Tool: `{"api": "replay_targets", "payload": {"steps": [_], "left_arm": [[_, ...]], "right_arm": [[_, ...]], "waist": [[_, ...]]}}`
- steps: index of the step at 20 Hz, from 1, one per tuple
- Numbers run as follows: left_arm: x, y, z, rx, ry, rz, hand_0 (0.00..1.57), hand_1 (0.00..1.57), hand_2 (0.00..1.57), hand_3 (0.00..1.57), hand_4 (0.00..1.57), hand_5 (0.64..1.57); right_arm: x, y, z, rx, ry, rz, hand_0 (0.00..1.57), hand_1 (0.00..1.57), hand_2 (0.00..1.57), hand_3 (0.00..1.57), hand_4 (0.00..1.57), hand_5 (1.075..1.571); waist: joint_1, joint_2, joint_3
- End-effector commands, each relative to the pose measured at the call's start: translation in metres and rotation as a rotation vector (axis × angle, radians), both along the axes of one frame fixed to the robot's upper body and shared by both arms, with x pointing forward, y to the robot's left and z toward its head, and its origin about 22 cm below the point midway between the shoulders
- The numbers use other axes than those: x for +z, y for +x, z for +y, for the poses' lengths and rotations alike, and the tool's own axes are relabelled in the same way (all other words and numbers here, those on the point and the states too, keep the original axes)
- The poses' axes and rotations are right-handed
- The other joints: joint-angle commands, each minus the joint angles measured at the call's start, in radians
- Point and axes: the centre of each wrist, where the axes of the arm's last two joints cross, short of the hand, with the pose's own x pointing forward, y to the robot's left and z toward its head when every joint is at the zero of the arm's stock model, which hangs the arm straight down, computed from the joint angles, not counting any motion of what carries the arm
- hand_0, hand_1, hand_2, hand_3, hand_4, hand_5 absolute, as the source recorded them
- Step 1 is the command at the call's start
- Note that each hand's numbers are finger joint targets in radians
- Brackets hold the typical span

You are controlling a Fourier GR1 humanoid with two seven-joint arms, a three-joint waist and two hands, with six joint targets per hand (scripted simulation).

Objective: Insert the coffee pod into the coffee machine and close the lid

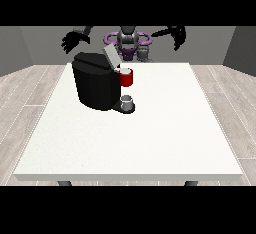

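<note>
Coffee machine [95, 85] near table's [150, 143] far left corner, lid [110, 55] raised for loading.
Both hands [75, 40] [177, 37] raised, fingers spread, holding nothing; pod not seen.

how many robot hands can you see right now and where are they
2. One hand hangs raised at the view's left, above and behind the coffee machine. The other hand is raised at the view's right, off past the table's far edge.

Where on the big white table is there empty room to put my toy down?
The whole near half of the table is bare, from the small grey cup down to the front edge. The view's right side, beyond the red pod holder, is bare too. It is crowded at the far left, where the black coffee machine stands with its lid up.
</note>
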Motion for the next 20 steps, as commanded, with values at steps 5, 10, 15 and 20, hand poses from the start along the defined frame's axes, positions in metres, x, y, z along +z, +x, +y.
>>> {"api": "replay_targets", "payload": {"steps": [5, 10, 15, 20], "left_arm": [[-0.038, -0.035, 0.034, 0.088, -0.126, 0.081, 0.00, 0.00, 0.00, 0.00, 0.00, 1.571], [-0.059, -0.054, -0.007, 0.046, -0.216, 0.131, 0.00, 0.00, 0.00, 0.00, 0.14, 1.571], [-0.036, -0.046, -0.009, -0.004, -0.224, 0.052, 0.00, 0.00, 0.00, 0.00, 0.09, 1.571], [-0.030, -0.061, 0.011, 0.014, -0.244, 0.065, 0.00, 0.00, 0.00, 0.00, 0.00, 1.571]], "right_arm": [[0.055, 0.020, 0.015, 0.217, -0.025, -0.096, 0.00, 0.00, 0.00, 0.00, 0.12, 1.571], [0.061, 0.025, 0.002, 0.208, -0.034, -0.109, 0.00, 0.00, 0.00, 0.00, 0.00, 1.571], [0.100, 0.059, 0.018, 0.262, -0.076, -0.192, 0.00, 0.00, 0.00, 0.00, 0.00, 1.571], [0.102, 0.060, 0.032, 0.331, -0.119, -0.168, 0.00, 0.00, 0.00, 0.00, 0.22, 1.571]], "waist": [[-0.003, -0.049, -0.0003], [0.094, -0.073, 0.0007], [0.143, 0.009, 0.0005], [0.149, 0.005, 0.0005]]}}
